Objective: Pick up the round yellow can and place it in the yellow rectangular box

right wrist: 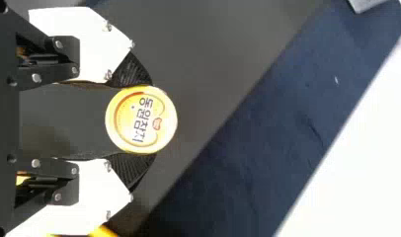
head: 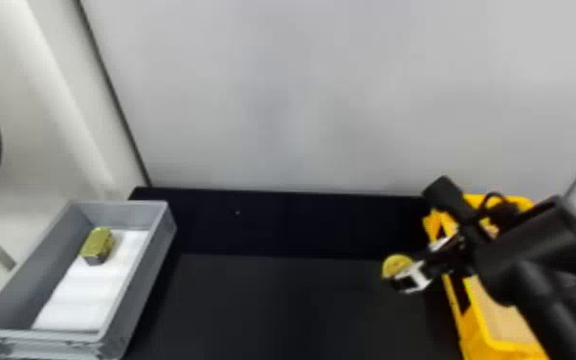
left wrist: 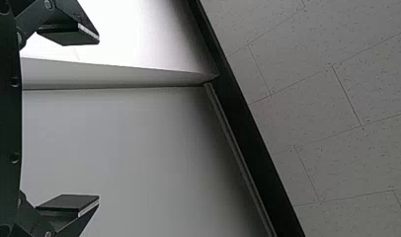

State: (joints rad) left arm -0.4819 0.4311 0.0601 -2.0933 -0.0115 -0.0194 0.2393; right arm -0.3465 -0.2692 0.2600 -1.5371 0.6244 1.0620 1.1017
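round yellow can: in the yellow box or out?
Out: the can is held in the right gripper, left of the yellow box.

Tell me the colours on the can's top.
Yellow, with an orange arc and dark lettering; the can shows best in the right wrist view.

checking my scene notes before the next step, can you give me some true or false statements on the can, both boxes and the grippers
1. The round yellow can is between the fingers of the right gripper. True.
2. Both grippers hold something. False: the left gripper is open, with nothing between its fingers.
3. The yellow rectangular box stands on the robot's right. True.
4. The can is inside that box. False: it is outside, to the box's left.
5. The grey box holds a small yellow block. True.
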